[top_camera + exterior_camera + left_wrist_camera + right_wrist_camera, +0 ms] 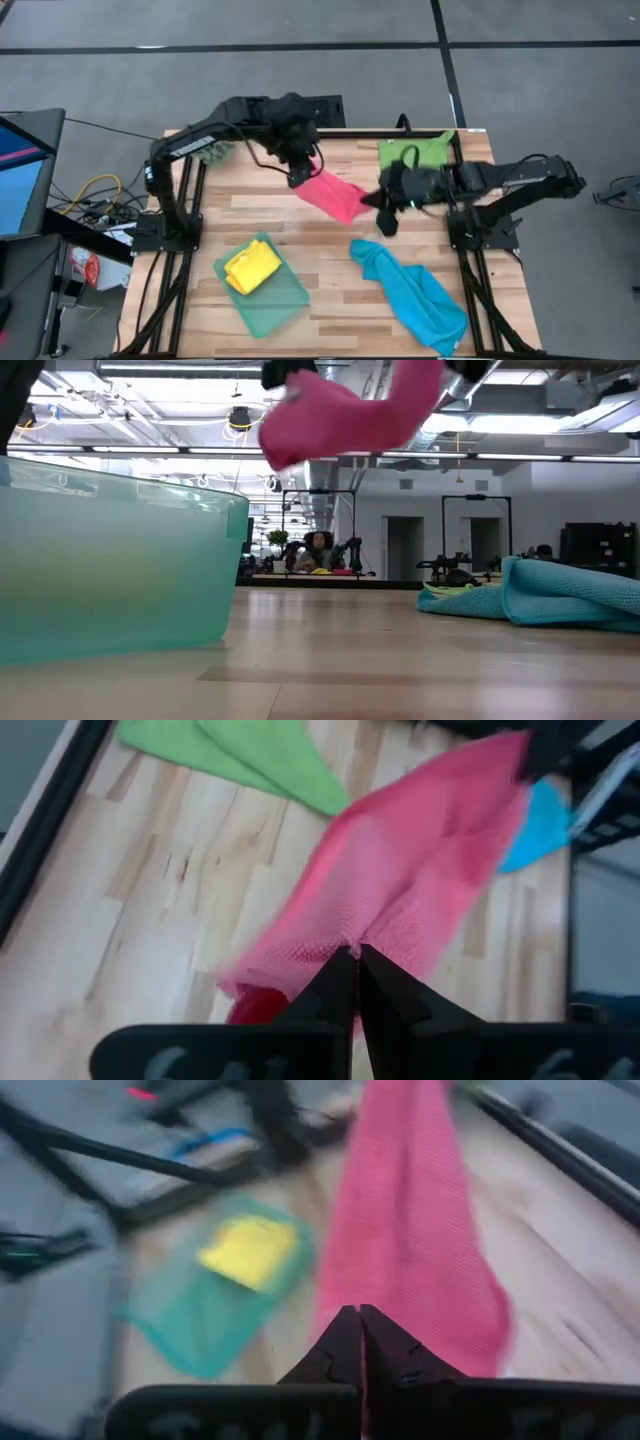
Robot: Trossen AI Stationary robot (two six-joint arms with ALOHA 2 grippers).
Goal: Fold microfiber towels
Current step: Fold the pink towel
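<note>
- Nearest to the front edge of the table lies the blue towel [415,292], crumpled, on the right side; in the low view it is a low heap [560,592] on the wood.
- On the left side, also near the front, stands the pale green tray [285,305], turned at an angle. The yellow towel [251,266] lies folded inside it. The tray wall [110,565] fills the left part of the low view.
- In the middle of the wooden table [330,235] the pink towel [333,193] hangs in the air, stretched between the two grippers. The low view shows it [345,410] lifted well above the surface.
- The left gripper [301,176] holds one end of the pink towel. In the left wrist view its fingers [335,985] are pressed together, with the pink cloth [420,890] pinched at the tips.
- The right gripper [372,199] holds the other end. In the right wrist view its fingers [342,1342] are also closed tightly, and the pink cloth [405,1220] runs away from the tips.
- Farther back, on the right, the green towel [415,152] lies flat near the far edge; the right arm partly covers it.
- At the far left corner, under the left arm, is a small spiky green ball [213,152].
</note>
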